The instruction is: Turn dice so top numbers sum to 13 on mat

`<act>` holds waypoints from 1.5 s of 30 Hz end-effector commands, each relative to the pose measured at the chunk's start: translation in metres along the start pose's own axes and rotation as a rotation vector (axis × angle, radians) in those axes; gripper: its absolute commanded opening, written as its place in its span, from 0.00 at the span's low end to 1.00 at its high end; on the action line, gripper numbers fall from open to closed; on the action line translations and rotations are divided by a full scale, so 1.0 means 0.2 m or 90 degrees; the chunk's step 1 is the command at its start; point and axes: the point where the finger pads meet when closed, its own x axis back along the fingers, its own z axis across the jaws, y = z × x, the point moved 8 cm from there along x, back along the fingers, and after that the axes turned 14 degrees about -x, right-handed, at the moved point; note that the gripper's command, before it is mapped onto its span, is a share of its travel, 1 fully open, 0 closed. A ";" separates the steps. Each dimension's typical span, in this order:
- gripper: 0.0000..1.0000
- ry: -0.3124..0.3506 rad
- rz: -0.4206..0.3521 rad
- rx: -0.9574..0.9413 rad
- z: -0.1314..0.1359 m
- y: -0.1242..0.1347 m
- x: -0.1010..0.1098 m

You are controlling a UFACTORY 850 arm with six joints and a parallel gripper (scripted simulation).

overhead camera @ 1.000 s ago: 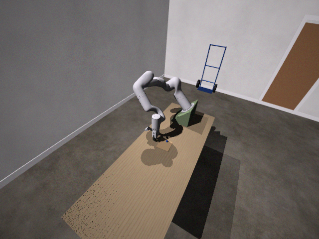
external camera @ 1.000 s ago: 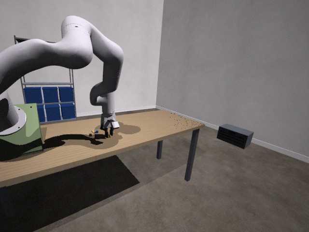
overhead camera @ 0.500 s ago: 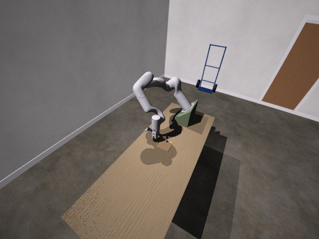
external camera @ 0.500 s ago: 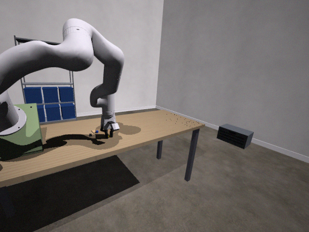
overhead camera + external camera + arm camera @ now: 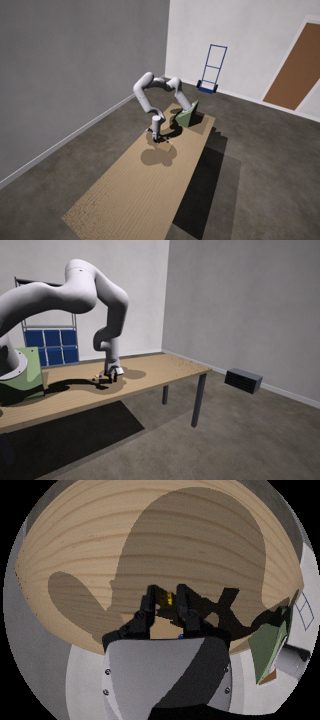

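Observation:
My gripper (image 5: 155,141) (image 5: 113,381) (image 5: 165,593) points down, low over the table, with its fingers partly open. A yellow die (image 5: 169,598) is between the fingertips, with a small gap visible beside it; it looks off the mat, in shadow. The thin tan mat (image 5: 164,147) (image 5: 164,629) lies on the table beside the gripper. A blue die (image 5: 167,141) (image 5: 100,376) (image 5: 181,637) is on the mat near its edge. A dark die (image 5: 167,137) (image 5: 93,379) sits on the table just outside the mat, on the robot base's side. The numbers on top cannot be read.
The long wooden table (image 5: 144,186) (image 5: 160,369) carries the green robot base mount (image 5: 184,120) (image 5: 33,369) at one end. The arm's shadows fall over the dice and part of the mat. The table's long edge runs beyond the gripper, on the side away from the mat.

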 end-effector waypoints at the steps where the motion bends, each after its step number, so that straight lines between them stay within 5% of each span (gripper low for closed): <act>1: 0.31 -0.001 0.000 0.000 0.00 0.00 0.00; 21: 0.31 -0.001 0.000 0.000 0.00 0.00 0.00; 22: 0.11 -0.001 0.000 0.000 0.00 0.00 0.00; 45: 0.11 -0.001 0.000 0.000 0.00 0.00 0.00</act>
